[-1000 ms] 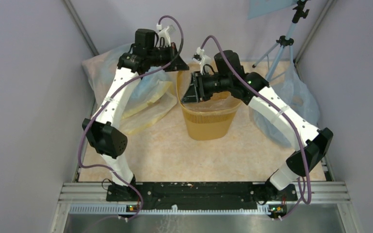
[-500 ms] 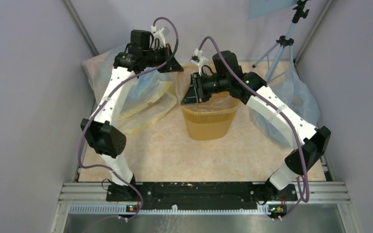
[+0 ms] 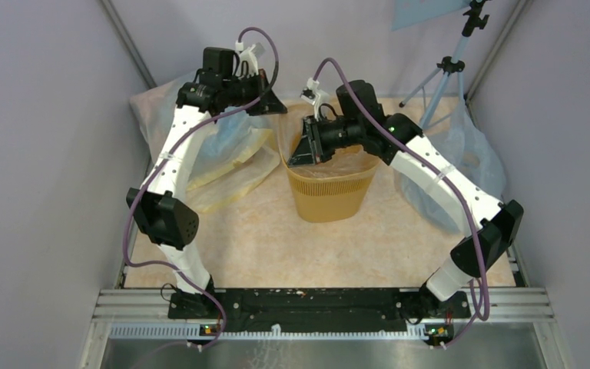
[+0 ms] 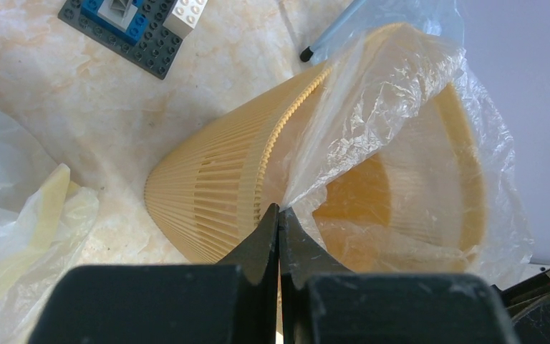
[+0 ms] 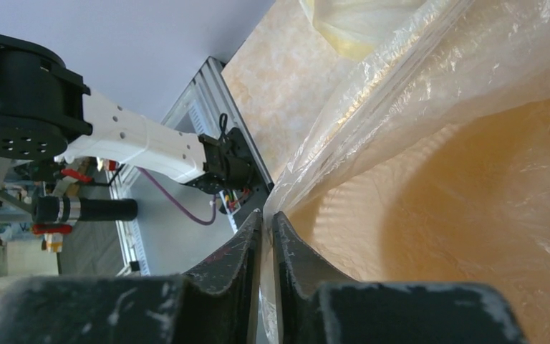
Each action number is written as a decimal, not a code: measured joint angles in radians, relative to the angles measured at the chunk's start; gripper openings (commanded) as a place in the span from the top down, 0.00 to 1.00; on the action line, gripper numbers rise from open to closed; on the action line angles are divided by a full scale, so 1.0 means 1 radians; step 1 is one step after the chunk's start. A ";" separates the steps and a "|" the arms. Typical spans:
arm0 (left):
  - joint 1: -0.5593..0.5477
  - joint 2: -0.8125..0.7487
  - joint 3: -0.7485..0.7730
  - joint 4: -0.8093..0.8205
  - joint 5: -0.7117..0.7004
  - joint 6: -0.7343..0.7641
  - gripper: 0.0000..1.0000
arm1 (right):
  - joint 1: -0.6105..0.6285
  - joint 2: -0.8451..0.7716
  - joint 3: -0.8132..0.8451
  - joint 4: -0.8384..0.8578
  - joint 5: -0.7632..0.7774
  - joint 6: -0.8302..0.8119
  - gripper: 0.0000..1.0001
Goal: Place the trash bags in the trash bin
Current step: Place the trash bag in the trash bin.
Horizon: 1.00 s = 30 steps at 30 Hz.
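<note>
The trash bin (image 3: pixel 330 196) stands upright a little beyond the middle of the table (image 3: pixel 276 246), toward the far edge. Its long axis is vertical, with the mouth up and the walls tapering to the base. The trash bag (image 4: pixel 387 86) sits in that mouth with its opening upward. Its film lines the inside, and on the left side it rises above the rim and spills over it.

The left gripper (image 4: pixel 278 215) is at the bin's far-left rim, its fingers pressed together and pinching a fold of the bag. The right gripper (image 5: pixel 263 218) is over the left part of the rim. Its fingers stand almost together, and an edge of the bag runs down between them.

The widest stretch of open tabletop lies between the bin and the near edge. A bluish sack (image 3: pixel 161 100) and some yellowish film (image 3: pixel 230 165) crowd the far-left corner. Another bluish sack (image 3: pixel 469 154) lies along the right edge beside a tripod (image 3: pixel 445 69). The left wrist view shows a flat building plate with a few bricks on the table beyond the bin.

The bag is colourless, glossy and heavily wrinkled, and the bin's yellow-orange shows through it. The bin is ribbed on the outside, with a band of small lattice holes.
</note>
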State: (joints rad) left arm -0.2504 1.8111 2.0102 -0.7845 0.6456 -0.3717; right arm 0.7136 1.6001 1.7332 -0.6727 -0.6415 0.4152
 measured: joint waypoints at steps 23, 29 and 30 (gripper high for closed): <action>0.027 -0.023 -0.004 -0.002 0.014 -0.003 0.99 | 0.000 0.000 0.008 -0.013 -0.018 -0.014 0.48; 0.030 -0.049 -0.056 0.001 0.010 0.010 0.99 | 0.000 0.000 0.008 -0.032 -0.019 -0.030 0.48; 0.030 -0.051 -0.061 0.003 0.012 0.011 0.99 | 0.001 0.000 0.009 -0.032 -0.019 -0.031 0.53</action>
State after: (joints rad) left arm -0.2203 1.7599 1.9488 -0.7811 0.6575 -0.3607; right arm 0.7147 1.6001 1.7424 -0.7048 -0.6601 0.3840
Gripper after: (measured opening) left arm 0.008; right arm 0.555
